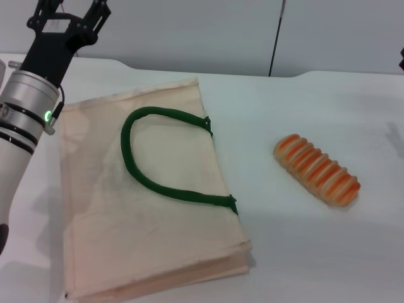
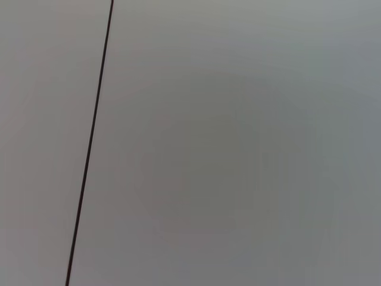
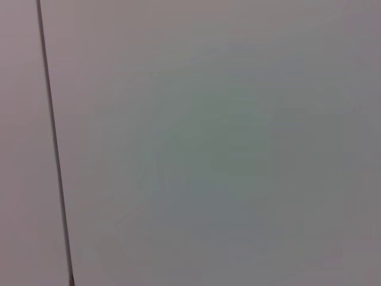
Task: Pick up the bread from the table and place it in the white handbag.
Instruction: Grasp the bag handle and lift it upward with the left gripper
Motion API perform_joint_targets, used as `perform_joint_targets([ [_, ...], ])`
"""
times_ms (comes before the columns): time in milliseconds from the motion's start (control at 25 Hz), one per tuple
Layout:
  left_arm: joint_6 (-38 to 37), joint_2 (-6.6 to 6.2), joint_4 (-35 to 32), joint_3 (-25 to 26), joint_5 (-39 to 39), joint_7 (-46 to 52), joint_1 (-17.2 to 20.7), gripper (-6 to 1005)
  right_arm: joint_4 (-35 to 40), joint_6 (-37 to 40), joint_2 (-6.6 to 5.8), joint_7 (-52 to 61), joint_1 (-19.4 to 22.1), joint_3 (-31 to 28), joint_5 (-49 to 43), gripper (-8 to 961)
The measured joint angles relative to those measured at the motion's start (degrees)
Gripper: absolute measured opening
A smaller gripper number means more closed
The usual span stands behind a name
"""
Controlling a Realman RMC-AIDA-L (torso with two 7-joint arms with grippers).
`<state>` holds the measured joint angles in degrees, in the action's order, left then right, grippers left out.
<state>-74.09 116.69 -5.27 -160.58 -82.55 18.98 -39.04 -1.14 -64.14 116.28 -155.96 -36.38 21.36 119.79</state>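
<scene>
The left gripper (image 1: 74, 9) is raised at the far left of the head view, above the far left corner of the table (image 1: 328, 252), its black fingers (image 1: 98, 16) reaching up past the top edge of the picture, spread apart. Its silver and white arm (image 1: 19, 120) slopes down toward the near left, with a small green light on the wrist ring. Just beside and below the arm lies the bag (image 1: 145, 233), flat on the table, cream cloth, its long side running from far to near. A dark green handle (image 1: 161, 183) loops on top of the bag, both ends fixed near the bag's right edge. Well apart from the bag, to its right, the bread (image 1: 317, 170) lies alone on the bare table, slanted from far-left to near-right, its orange stripes running crosswise. Nothing touches it. The right gripper is not seen in the head view apart from a dark sliver at the right edge that cannot be identified. Both wrist views show only a plain grey wall (image 2: 238, 149) with a thin dark seam (image 2: 89, 149) running down it.
</scene>
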Motion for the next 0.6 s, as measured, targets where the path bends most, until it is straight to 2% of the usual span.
perform_joint_targets([
  [200, 2.55, -0.01, -0.16, 0.09, -0.04, 1.78, -0.15, 832, 0.16, -0.02, 0.00, 0.61, 0.17, 0.00, 0.00, 884],
  [360, 7.08, -0.33, 0.49, -0.35, 0.37, 9.13, -1.52, 833, 0.27, 0.33, -0.06, 0.63, 0.31, 0.00, 0.00, 882],
  [600, 6.85, -0.61, 4.13, -0.61, 6.42, 20.01, -2.11, 834, 0.27, 0.41, -0.09, 0.65, 0.31, 0.00, 0.00, 879],
])
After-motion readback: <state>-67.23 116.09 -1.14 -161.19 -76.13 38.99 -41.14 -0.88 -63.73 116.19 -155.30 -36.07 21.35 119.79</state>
